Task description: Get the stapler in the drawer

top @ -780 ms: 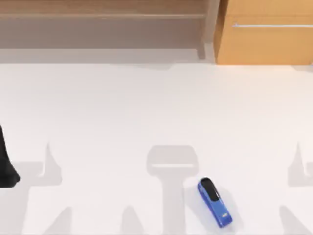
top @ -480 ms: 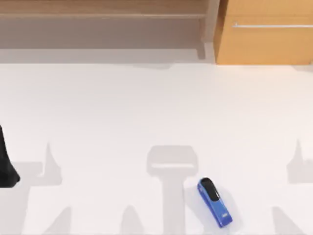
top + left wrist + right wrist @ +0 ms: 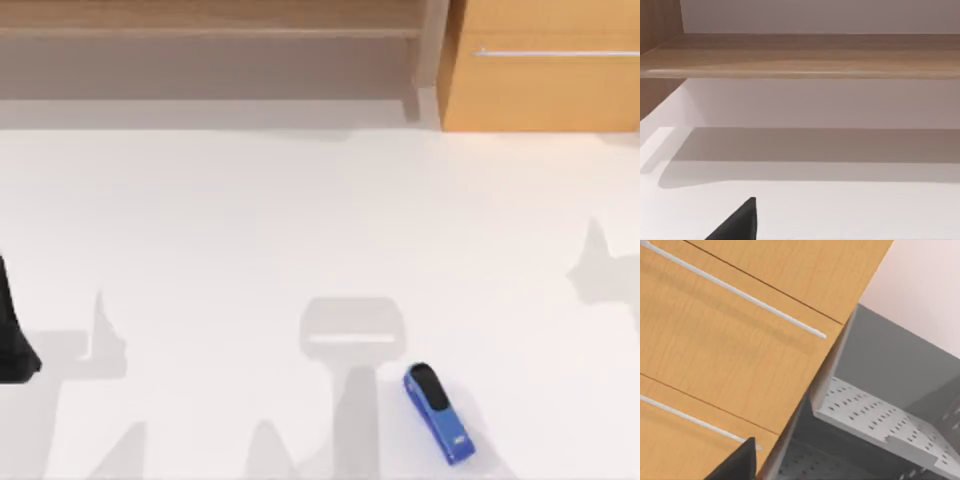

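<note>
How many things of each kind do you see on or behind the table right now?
Stapler: 1, blue, lying on the table near its front edge.
Drawer fronts with silver bar handles: 2, stacked in the right wrist view, both closed.
Wooden shelf unit: 1, along the back left.
Grey perforated rack: 1, beside the drawers.
Total: 5

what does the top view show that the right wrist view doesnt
Top view alone: the stapler lying on the white table near its front edge, the long wooden shelf at the back left, and part of the left arm at the left edge.

Right wrist view alone: a grey perforated rack beside the drawer unit, and a dark fingertip.

Both: the tan drawer with its silver bar handle, closed.
</note>
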Robot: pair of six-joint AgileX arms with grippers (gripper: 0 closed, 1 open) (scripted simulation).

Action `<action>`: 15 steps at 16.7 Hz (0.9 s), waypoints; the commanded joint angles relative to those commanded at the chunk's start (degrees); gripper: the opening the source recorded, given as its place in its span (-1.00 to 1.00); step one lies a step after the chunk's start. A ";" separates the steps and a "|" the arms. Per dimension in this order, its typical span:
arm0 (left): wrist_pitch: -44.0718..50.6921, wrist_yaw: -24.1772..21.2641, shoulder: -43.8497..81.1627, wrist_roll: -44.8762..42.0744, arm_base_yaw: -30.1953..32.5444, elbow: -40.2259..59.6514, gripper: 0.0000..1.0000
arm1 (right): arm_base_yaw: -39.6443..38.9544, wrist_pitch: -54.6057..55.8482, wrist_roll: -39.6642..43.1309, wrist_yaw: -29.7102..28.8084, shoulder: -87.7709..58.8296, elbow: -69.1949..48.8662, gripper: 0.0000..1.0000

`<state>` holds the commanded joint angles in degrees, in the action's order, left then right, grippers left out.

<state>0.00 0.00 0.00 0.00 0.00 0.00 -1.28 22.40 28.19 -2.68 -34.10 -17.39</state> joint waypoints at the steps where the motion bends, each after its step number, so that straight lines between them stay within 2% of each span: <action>1: 0.00 0.00 0.00 0.00 0.00 0.00 1.00 | -0.50 3.23 4.13 -0.26 -5.54 -2.41 1.00; 9: 0.00 0.00 0.00 0.00 0.00 0.00 1.00 | -5.34 29.82 37.07 -3.63 -53.50 -21.68 1.00; 15: 0.00 0.00 0.00 0.00 0.00 0.00 1.00 | -8.03 45.09 54.75 -7.34 -83.03 -32.52 1.00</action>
<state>0.00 0.00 0.00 0.00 0.00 0.00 -9.32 67.49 82.94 -10.02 -117.13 -49.91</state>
